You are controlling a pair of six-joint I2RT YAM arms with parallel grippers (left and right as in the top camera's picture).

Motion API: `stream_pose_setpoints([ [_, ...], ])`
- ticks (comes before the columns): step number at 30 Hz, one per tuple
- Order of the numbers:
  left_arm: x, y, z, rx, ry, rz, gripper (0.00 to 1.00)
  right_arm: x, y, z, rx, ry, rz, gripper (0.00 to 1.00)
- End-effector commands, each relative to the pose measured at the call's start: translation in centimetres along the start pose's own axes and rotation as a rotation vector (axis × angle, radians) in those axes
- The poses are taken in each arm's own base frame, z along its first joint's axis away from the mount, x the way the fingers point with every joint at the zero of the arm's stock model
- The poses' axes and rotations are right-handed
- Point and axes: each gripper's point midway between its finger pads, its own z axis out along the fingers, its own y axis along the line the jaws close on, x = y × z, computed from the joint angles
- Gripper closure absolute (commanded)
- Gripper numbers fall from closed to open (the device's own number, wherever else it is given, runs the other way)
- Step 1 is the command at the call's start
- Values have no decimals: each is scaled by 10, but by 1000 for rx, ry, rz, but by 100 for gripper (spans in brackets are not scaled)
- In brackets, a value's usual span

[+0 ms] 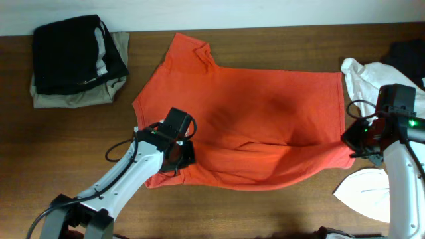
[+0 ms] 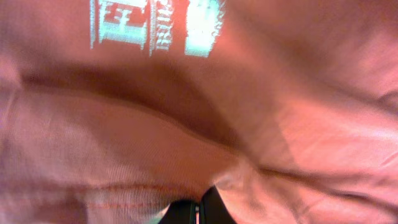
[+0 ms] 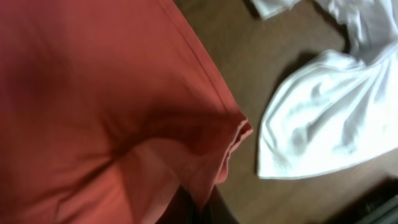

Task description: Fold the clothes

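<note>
Firstly, at 8 o'clock, left gripper (image 1: 178, 151) nipped narrow on soft, rumpled orange-red T-shirt (image 1: 252, 126) spread across table (image 1: 265, 212) centre. At 3 o'clock, right gripper (image 1: 352, 142) likewise clamped on its seamed edge, beside crumpled white garment (image 1: 364, 73).

This looks like a robotics lab bench rather than a home. Two white-and-black robot arms, the left arm (image 1: 126, 176) and the right arm (image 1: 398, 159), reach over a plain dark wooden desk (image 1: 265, 212). A loose black cable (image 1: 111, 151) loops off the left one and a small green light (image 1: 413, 123) glows on the right one. The only other things on the desk are clothes: an orange-red T-shirt (image 1: 265, 119) spread out, a folded black and khaki pile (image 1: 73, 60) in one corner, and white garments (image 1: 365, 76) at the right edge.
</note>
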Motion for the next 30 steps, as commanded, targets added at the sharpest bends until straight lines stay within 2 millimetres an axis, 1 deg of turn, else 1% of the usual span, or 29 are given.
stream_pose_setpoints([
  [1, -38, -12, -9, 23, -175, 44, 99, -8, 4, 6, -16, -19, 19, 96],
  [4, -68, -14, -17, 3, -316, 56, 99, -12, 7, 18, -6, 0, 18, 96],
  [7, -84, -22, -23, 26, -392, 73, 99, -14, 9, 39, 17, 39, 16, 96],
  [8, -90, -21, -25, 15, -420, 68, 99, -15, 9, 45, 23, 50, 16, 96],
  [11, -105, -9, -32, -61, -506, 44, 99, -17, 11, 67, 44, 89, 15, 96],
  [14, -111, -10, -33, -63, -531, 39, 99, -21, 15, 85, 50, 101, 14, 96],
  [16, -113, -11, -25, -66, -526, 40, 99, -30, 20, 90, 33, 68, 15, 96],
  [17, -114, -10, -16, -76, -518, 40, 99, -35, 22, 90, 23, 50, 16, 96],
  [21, -115, 1, 11, -145, -492, 39, 99, -56, 31, 92, -7, -37, 20, 96],
  [24, -121, 13, 13, -219, -525, 27, 99, -68, 31, 92, -1, -89, 23, 96],
  [25, -124, 12, 12, -218, -540, 23, 99, -70, 32, 92, -5, -94, 23, 95],
  [26, -128, 9, 11, -207, -556, 20, 96, -69, 32, 93, -2, -90, 23, 88],
  [27, -132, 6, 9, -198, -573, 32, 95, -68, 31, 95, 2, -82, 22, 83],
  [29, -145, -3, 1, -186, -633, 95, 95, -60, 27, 103, 25, -41, 19, 83],
  [30, -152, -8, -4, -173, -668, 119, 88, -54, 24, 112, 45, -5, 17, 79],
])
